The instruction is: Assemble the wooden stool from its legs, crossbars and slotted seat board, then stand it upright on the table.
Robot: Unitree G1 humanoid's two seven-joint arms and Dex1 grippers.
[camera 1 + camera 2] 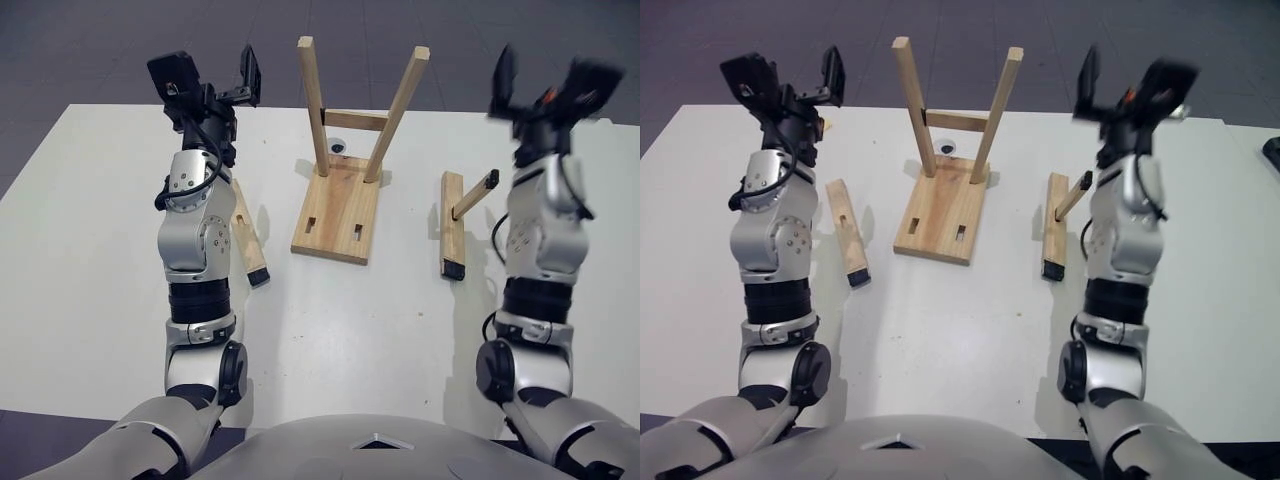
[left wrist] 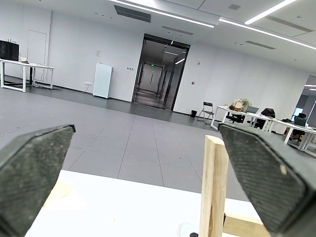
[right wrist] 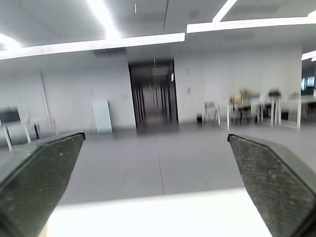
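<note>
The slotted seat board [image 1: 338, 211] lies flat at mid-table. Two wooden legs [image 1: 313, 102] stand up from its far end, joined by a crossbar [image 1: 354, 120]. A loose leg [image 1: 848, 232] lies on the table beside my left arm. Another loose leg [image 1: 452, 238] lies to the right with a crossbar [image 1: 474, 195] sticking up out of it. My left gripper [image 1: 212, 72] is raised above the table's far left, open and holding nothing. My right gripper [image 1: 545, 85] is raised at the far right, also open and holding nothing. A leg top [image 2: 214, 187] appears between the left fingers [image 2: 264, 173], farther off.
A small dark round object [image 1: 338, 147] sits on the white table [image 1: 90, 260] behind the standing legs. Beyond the table's far edge is grey floor. Another dark object [image 1: 1272, 152] shows at the right edge of the table.
</note>
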